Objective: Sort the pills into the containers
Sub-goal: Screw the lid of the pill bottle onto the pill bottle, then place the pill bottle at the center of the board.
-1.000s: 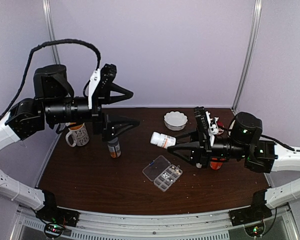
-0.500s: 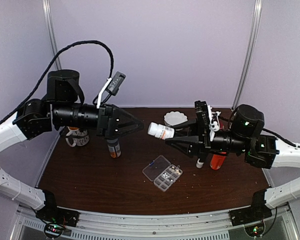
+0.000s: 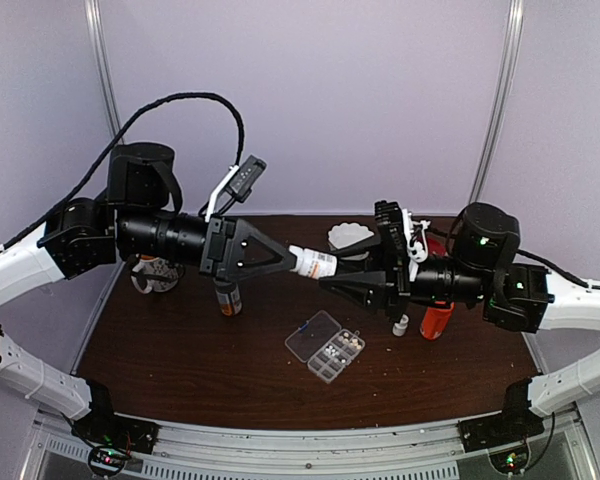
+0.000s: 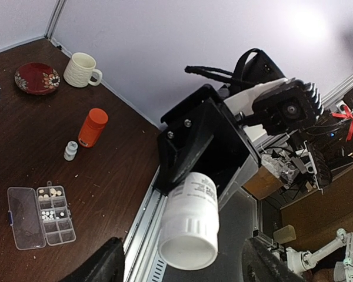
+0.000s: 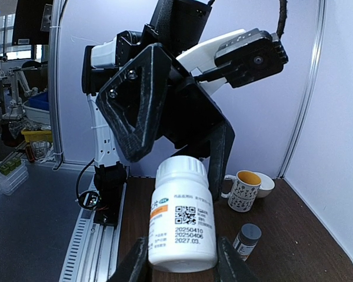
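A white pill bottle hangs sideways in mid-air above the table, and my right gripper is shut on its body. My left gripper faces it from the left, open, with its fingers standing either side of the ribbed cap and a gap on each side. Below, the clear organizer box lies with its lid open. Tiny pale pills sit in some of its compartments.
An orange bottle and a small white vial stand under the right arm. A white scalloped bowl sits at the back. A patterned mug and a dark-capped bottle are on the left side.
The right gripper lifted the white bottle and carried it left. The left arm swung right to meet it, rolled its wrist, and its jaws narrowed around the cap.
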